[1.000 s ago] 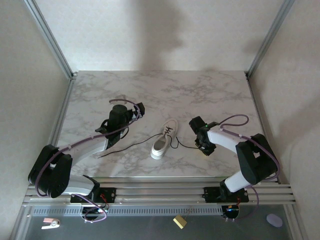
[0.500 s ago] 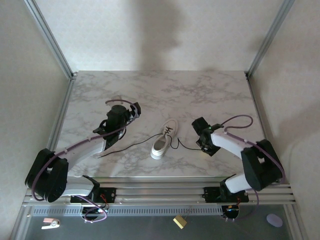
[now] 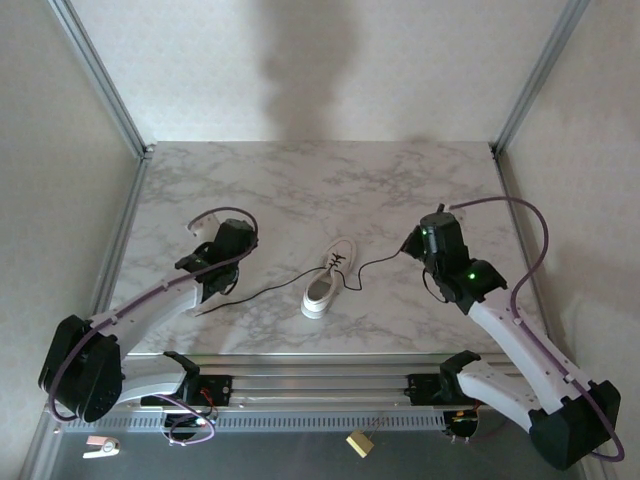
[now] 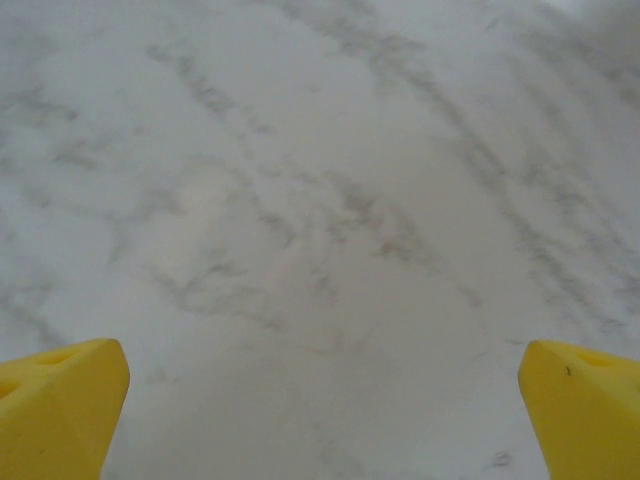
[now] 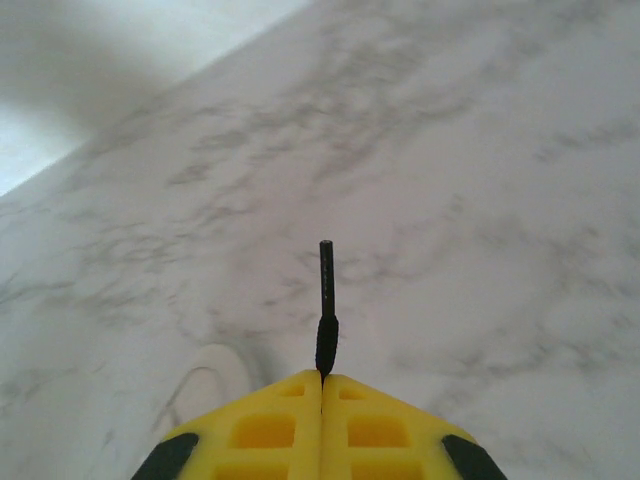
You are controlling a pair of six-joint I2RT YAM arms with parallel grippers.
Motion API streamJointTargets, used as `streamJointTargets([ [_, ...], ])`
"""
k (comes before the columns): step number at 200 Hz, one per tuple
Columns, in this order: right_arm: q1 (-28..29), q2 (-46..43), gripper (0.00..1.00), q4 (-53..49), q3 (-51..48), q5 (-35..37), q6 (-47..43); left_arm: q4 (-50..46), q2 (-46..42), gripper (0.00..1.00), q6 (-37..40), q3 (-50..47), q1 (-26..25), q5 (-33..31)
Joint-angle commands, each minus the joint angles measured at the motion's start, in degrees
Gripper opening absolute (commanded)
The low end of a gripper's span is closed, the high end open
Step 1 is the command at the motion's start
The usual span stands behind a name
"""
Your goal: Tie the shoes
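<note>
Top external view: the shoe (image 3: pixel 328 280) lies on the tabletop (image 3: pixel 320 180) close to the middle of the near edge. Its left lace (image 3: pixel 255 293) trails loose toward the left edge. The left gripper (image 4: pixel 320 385) hangs over bare marble, fingers spread wide, probably ready to take that end. Farther right, the right gripper (image 5: pixel 322 378) pinches the right lace (image 5: pixel 326 290) by its tip and holds it off the table, I judge for crossing.

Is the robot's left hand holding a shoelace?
No, the left hand is wide open, its yellow fingers far apart above the marble table.
</note>
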Motion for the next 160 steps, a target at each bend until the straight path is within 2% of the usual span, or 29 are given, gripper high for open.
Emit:
streamJointTargets([
  [1, 0.1, 0.74, 0.0, 3.8, 2.99, -5.93, -11.42, -18.13, -0.65, 0.99, -12.43, 1.7, -1.29, -2.4],
  [31, 1.23, 2.81, 0.0, 3.77, 3.18, -5.52, -13.42, -22.6, -1.66, 0.99, -20.47, -1.1, -1.55, 0.08],
  [78, 2.64, 4.98, 0.0, 1.85, 3.5, -4.51, -12.17, -19.04, 2.6, 0.99, -22.93, -1.23, -0.63, 12.51],
  [129, 3.12, 5.55, 0.0, -1.15, 3.45, -0.94, -10.09, -18.8, -2.2, 0.99, -31.83, -7.13, -0.15, 14.04],
  [160, 3.16, 6.02, 0.0, -1.89, 2.73, 0.8, -8.76, -20.14, 0.42, 0.99, -32.88, -7.93, 0.38, 15.2],
])
